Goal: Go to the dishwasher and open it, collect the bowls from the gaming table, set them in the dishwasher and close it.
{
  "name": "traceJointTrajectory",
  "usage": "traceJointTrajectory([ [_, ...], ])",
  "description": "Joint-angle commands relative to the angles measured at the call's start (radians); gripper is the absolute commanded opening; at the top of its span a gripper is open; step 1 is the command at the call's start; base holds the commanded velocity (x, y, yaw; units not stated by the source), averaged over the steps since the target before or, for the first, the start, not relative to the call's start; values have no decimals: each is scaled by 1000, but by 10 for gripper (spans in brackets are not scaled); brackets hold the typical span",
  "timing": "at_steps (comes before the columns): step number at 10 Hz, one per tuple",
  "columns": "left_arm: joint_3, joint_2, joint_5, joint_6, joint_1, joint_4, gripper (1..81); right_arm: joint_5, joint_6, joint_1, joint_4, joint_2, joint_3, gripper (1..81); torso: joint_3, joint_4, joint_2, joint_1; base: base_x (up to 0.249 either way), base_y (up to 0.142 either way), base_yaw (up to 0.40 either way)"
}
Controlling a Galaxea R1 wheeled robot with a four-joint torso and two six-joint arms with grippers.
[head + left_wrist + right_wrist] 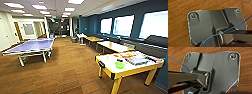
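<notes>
While the robot faces a long room with a wood floor (65, 75), the gaming table (110, 72) stands at the right of the head view, its white tabletop rimmed in yellow. A green bowl (119, 65) sits near the table's near edge, beside papers and small clutter (136, 60). I see no yellow bowl for certain, nor the dishwasher. A ping-pong table (31, 46) stands well apart at the left. Whether either hand is open or closed, I cannot tell; both wrist views look down over the floor. My judgement: the clutter could get knocked during a reach, or the base could clip the table's corner leg. No writing is legible.
</notes>
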Motion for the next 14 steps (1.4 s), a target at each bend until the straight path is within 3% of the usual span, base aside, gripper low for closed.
traceJointTrajectory([
  [1, -2, -3, 41, 3, -65, -3, 811, -60, -5, 41, -10, -2, 5, 811, 0, 0, 0, 0, 0, 0, -400],
  [14, -2, -5, 41, 8, -65, -3, 811, -60, -5, 39, -10, -2, 5, 811, 0, 0, 0, 0, 0, 0, -400],
])
